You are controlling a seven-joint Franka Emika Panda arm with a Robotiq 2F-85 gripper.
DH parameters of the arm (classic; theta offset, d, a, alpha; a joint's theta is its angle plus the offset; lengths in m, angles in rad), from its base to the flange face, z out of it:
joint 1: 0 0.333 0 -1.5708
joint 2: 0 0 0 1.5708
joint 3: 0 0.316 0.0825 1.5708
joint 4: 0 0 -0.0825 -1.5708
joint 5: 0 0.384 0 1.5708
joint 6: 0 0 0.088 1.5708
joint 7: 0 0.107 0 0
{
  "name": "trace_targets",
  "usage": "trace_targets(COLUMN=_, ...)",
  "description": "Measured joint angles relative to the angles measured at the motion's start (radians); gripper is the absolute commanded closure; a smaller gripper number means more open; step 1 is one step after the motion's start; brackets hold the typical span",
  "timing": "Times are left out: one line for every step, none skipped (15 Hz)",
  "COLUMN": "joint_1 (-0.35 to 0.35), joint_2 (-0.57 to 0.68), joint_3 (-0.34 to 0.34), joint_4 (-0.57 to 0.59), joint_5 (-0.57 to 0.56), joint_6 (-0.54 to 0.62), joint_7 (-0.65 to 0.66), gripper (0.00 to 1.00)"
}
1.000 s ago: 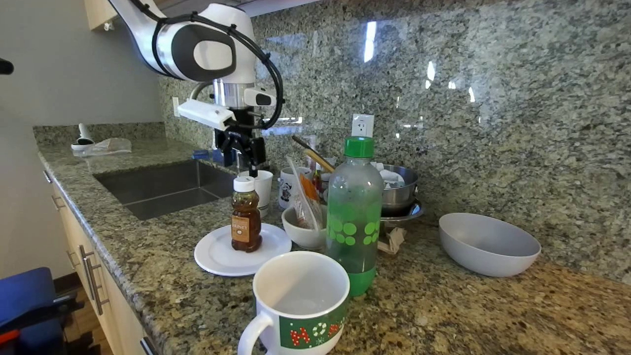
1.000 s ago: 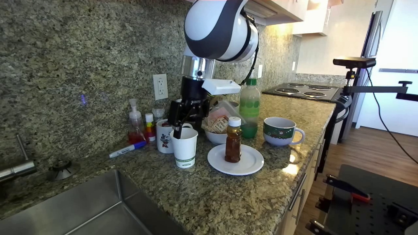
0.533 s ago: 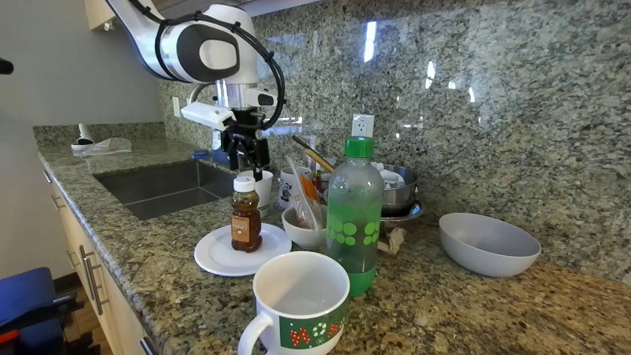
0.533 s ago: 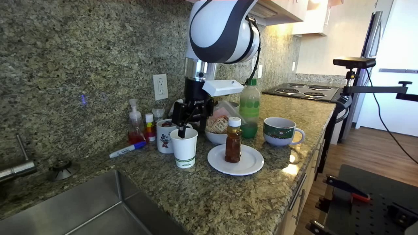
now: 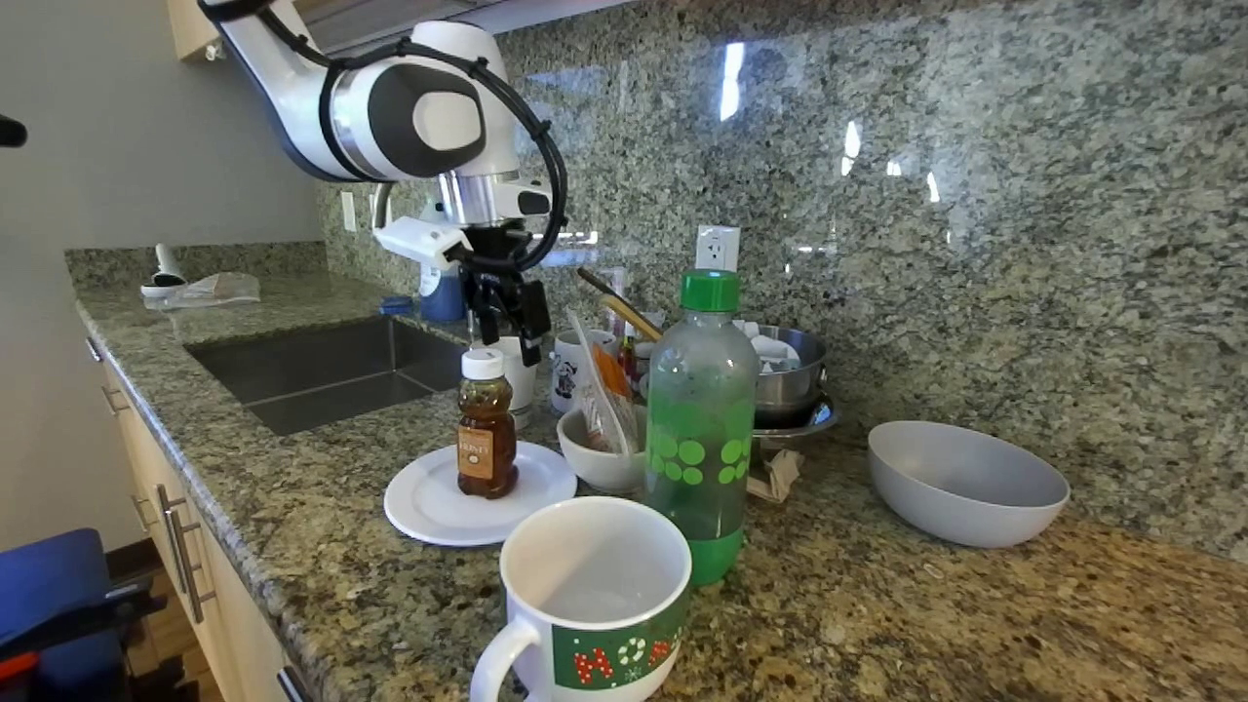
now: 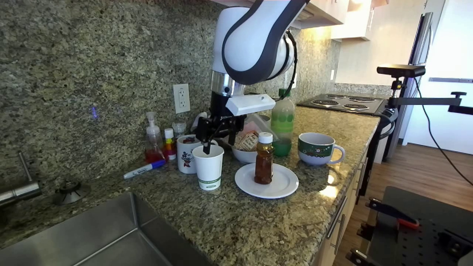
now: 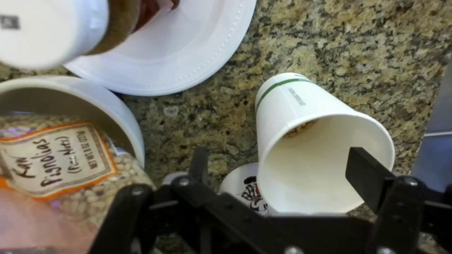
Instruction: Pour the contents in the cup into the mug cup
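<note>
cup [image 6: 208, 168] of white paper stands upright on the counter [image 6: 236, 229], grains [image 7: 299, 129] low inside; in an exterior view the mug cup [image 6: 316, 148] sits well apart, between two and three o'clock from it. the gripper [image 7: 280, 167] has its fingers spread, one overlapping the cup's mouth in the wrist view; whether inside, i cannot tell.

**Crowded around the paper cup [image 6: 209, 170], room toward the sink [image 6: 74, 232]**

My gripper [image 7: 279, 158] is spread wide, one finger over or inside the paper cup's mouth (can't tell which), the other outside its rim. Toward the wall [image 6: 111, 85]: cartoon mug [image 6: 186, 157] just beside the paper cup, in my way. Toward the mug cup [image 6: 315, 149]: plate [image 6: 285, 184] with honey bottle [image 6: 264, 164] near it, also bowl [image 6: 245, 157] with bag [image 6: 247, 140]; taller green bottle [image 6: 283, 122] farther off. Toward the sink: bare counter [image 6: 229, 225], I can pass.
</note>
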Motion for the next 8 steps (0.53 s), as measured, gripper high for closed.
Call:
trace_targets(joint_1=0.005, joint_2=0.007, joint_3=-0.008, joint_4=0.002, joint_5=-0.017, joint_6=0.011, joint_7=0.030, gripper=0.00)
trace_targets(joint_1=0.012, joint_2=0.016, joint_3=-0.017, joint_4=0.003, joint_5=-0.032, joint_6=0.021, joint_7=0.059, gripper=0.00)
trace_targets(joint_1=0.020, joint_2=0.026, joint_3=-0.025, joint_4=0.006, joint_5=-0.045, joint_6=0.028, joint_7=0.085, gripper=0.00)
trace_targets(joint_1=0.026, joint_2=0.036, joint_3=-0.031, joint_4=0.010, joint_5=-0.056, joint_6=0.032, joint_7=0.109, gripper=0.04)
trace_targets(joint_1=0.035, joint_2=0.046, joint_3=-0.039, joint_4=0.014, joint_5=-0.064, joint_6=0.034, joint_7=0.130, gripper=0.26)
trace_targets(joint_1=0.045, joint_2=0.056, joint_3=-0.047, joint_4=0.019, joint_5=-0.070, joint_6=0.034, joint_7=0.150, gripper=0.28)
trace_targets(joint_1=0.054, joint_2=0.066, joint_3=-0.054, joint_4=0.025, joint_5=-0.074, joint_6=0.034, joint_7=0.167, gripper=0.30)
trace_targets(joint_1=0.064, joint_2=0.074, joint_3=-0.061, joint_4=0.031, joint_5=-0.080, joint_6=0.034, joint_7=0.182, gripper=0.36)
